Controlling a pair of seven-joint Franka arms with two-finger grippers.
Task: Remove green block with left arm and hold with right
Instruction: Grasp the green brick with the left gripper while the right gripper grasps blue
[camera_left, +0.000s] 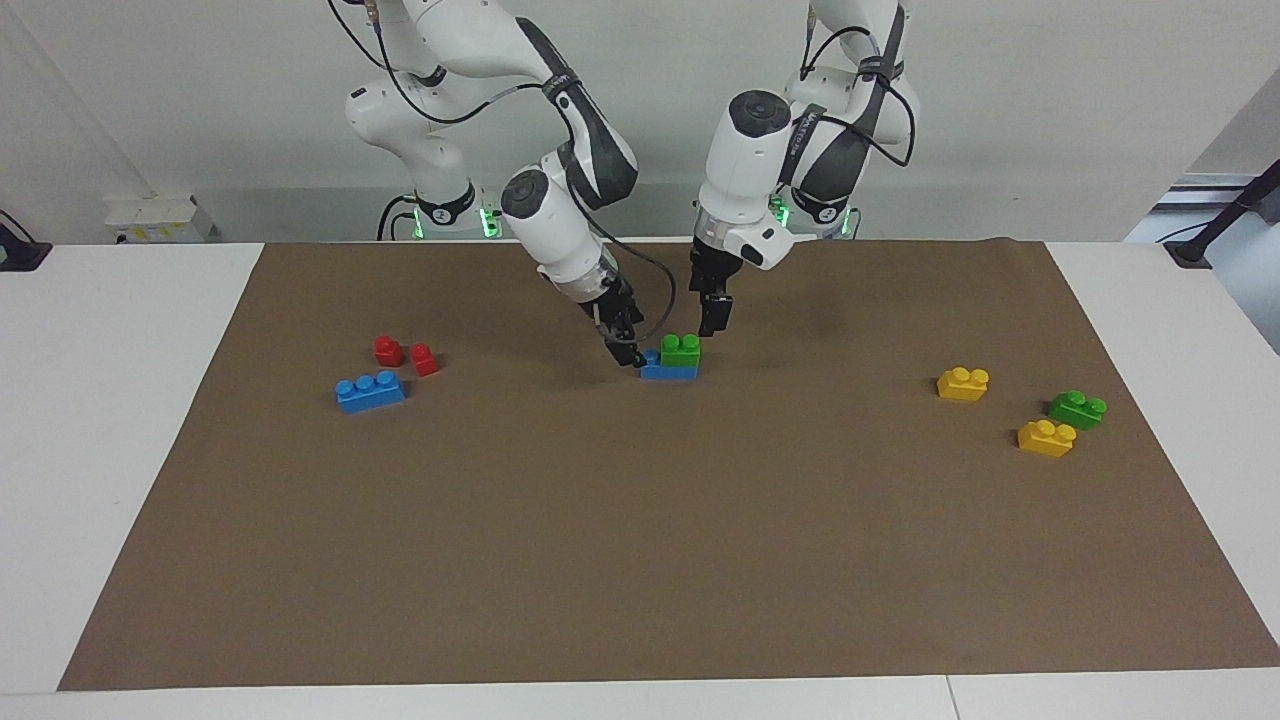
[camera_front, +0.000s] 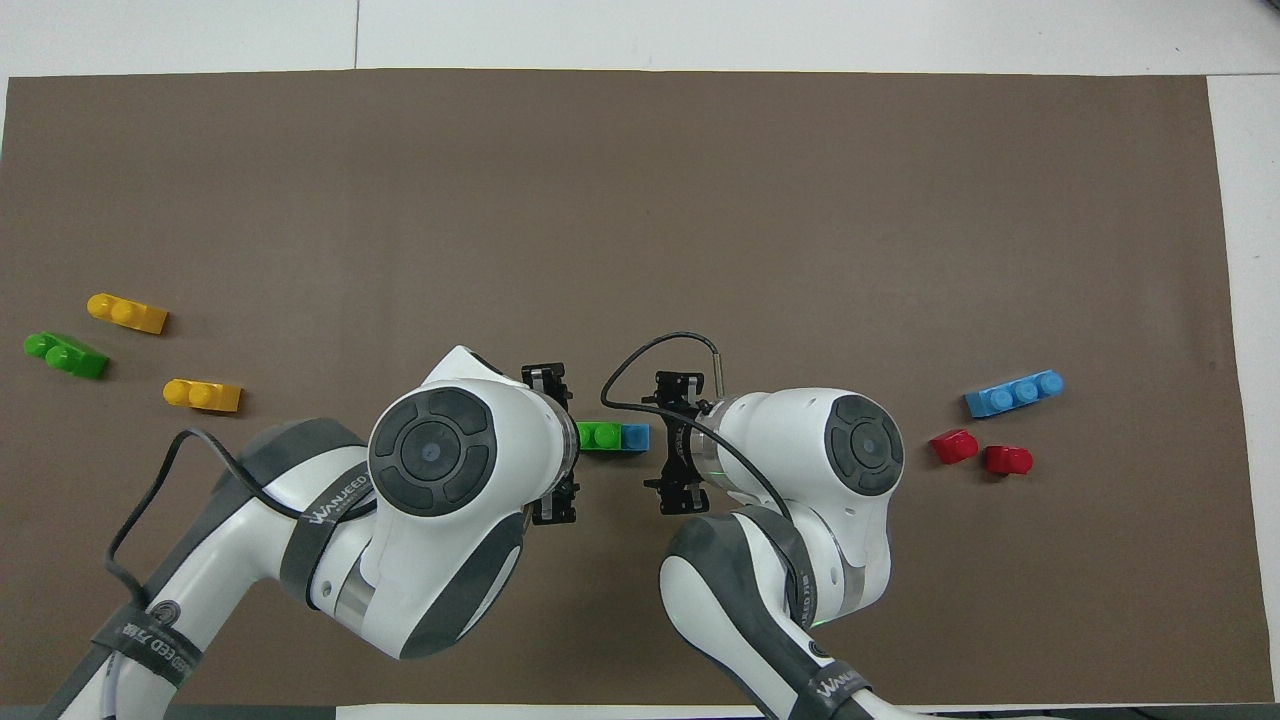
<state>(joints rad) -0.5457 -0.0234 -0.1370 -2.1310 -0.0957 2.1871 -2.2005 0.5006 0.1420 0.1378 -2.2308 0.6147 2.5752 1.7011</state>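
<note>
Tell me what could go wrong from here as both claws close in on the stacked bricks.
1. The green block sits pressed on the blue brick; if the right claw, open at the blue end, pins it poorly, the whole stack may lift.
2. The left claw, open, hangs beside the green block near the right claw; the two could collide.
3. A second green brick lies by the yellow bricks: wrong target.

From overhead, my left wrist covers the end of the green block; both my arms are cut off at the bottom edge.
</note>
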